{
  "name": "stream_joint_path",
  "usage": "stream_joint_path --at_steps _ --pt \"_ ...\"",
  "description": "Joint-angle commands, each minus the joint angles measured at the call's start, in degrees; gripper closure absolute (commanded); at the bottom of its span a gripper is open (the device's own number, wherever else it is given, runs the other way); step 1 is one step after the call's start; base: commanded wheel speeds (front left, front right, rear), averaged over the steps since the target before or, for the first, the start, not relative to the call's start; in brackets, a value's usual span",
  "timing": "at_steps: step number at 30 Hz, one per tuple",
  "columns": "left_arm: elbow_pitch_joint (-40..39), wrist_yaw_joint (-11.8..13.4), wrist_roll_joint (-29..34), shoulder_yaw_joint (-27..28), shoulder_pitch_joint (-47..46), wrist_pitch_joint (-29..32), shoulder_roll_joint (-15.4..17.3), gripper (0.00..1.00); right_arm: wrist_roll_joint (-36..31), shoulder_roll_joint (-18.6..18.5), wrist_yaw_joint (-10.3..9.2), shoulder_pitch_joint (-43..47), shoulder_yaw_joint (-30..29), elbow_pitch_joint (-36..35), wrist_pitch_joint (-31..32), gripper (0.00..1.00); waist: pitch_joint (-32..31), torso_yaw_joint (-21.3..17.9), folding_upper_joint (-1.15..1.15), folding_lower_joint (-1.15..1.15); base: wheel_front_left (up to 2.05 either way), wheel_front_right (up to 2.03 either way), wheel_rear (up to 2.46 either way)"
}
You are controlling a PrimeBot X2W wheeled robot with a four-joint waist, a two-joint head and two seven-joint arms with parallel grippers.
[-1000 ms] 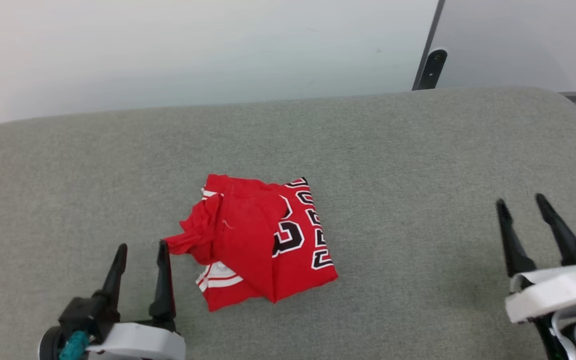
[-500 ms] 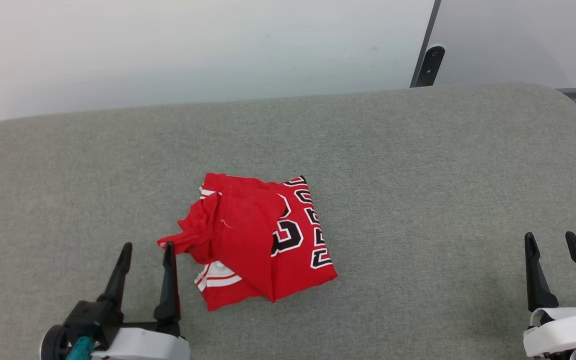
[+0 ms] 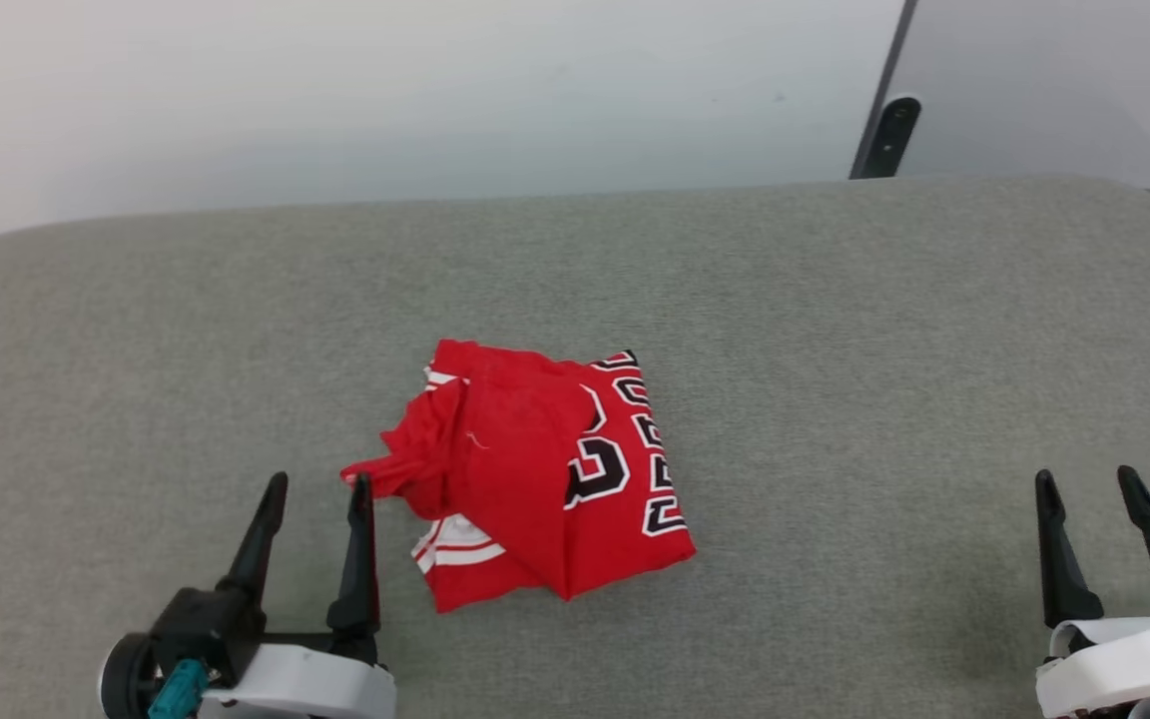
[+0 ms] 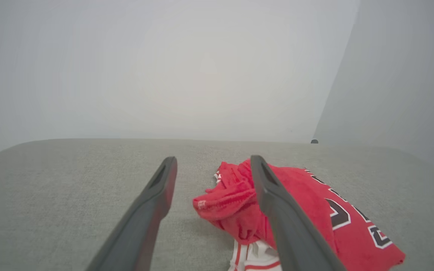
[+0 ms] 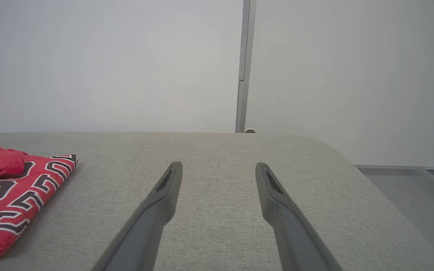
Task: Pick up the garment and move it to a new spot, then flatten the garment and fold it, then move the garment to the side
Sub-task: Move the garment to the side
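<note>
The garment (image 3: pixel 535 479) is a red jersey with black-and-white lettering and striped trim, lying folded in a rough bundle on the middle of the grey padded table (image 3: pixel 835 330). A loose red flap sticks out at its left. My left gripper (image 3: pixel 320 481) stands open just left of that flap, its right finger close beside the cloth. The left wrist view has the garment (image 4: pixel 315 203) partly behind the right finger, with the left gripper (image 4: pixel 213 161) holding nothing. My right gripper (image 3: pixel 1084 477) is open at the lower right, far from the jersey. Its wrist view catches the garment (image 5: pixel 9 188) at the left edge, and the right gripper (image 5: pixel 219 165) hangs over bare table.
The table's rounded far edge meets a pale wall (image 3: pixel 385 90). A dark bracket (image 3: pixel 889 135) on a grey post rises behind the far right corner. Floor shows past the table's right edge (image 5: pixel 401 188).
The right gripper has dropped down and to the right, away from the garment. The head camera shifted slightly, so the whole scene slid. The garment lies as before.
</note>
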Motion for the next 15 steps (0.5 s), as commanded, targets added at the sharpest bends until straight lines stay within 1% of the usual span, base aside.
stream_joint_path --at_steps 1,9,13,15 --pt "0.12 0.26 -0.02 0.26 -0.20 0.03 0.07 0.00 -0.23 -0.22 -0.06 -0.21 0.60 0.01 -0.25 0.00 -0.16 1.16 0.00 0.00 0.00 0.00 0.00" --pt "0.97 0.57 0.03 2.28 -0.30 0.03 0.06 0.00 0.49 -0.65 -0.06 -0.74 4.96 1.55 -0.25 0.00 -1.07 6.04 0.00 0.00 0.00 0.00 0.00" --pt "0.90 0.56 -0.27 1.97 -0.47 0.03 0.04 0.00 1.70 -1.91 -0.06 -1.08 8.01 5.00 -0.24 0.00 -1.45 8.68 0.00 0.00 0.00 0.00 0.00" --pt "0.51 0.68 -0.86 1.84 -0.64 0.03 0.05 0.00 2.86 -2.98 -0.06 -2.99 10.60 7.27 0.66 0.00 -1.47 9.84 0.00 0.00 0.00 0.00 0.00"
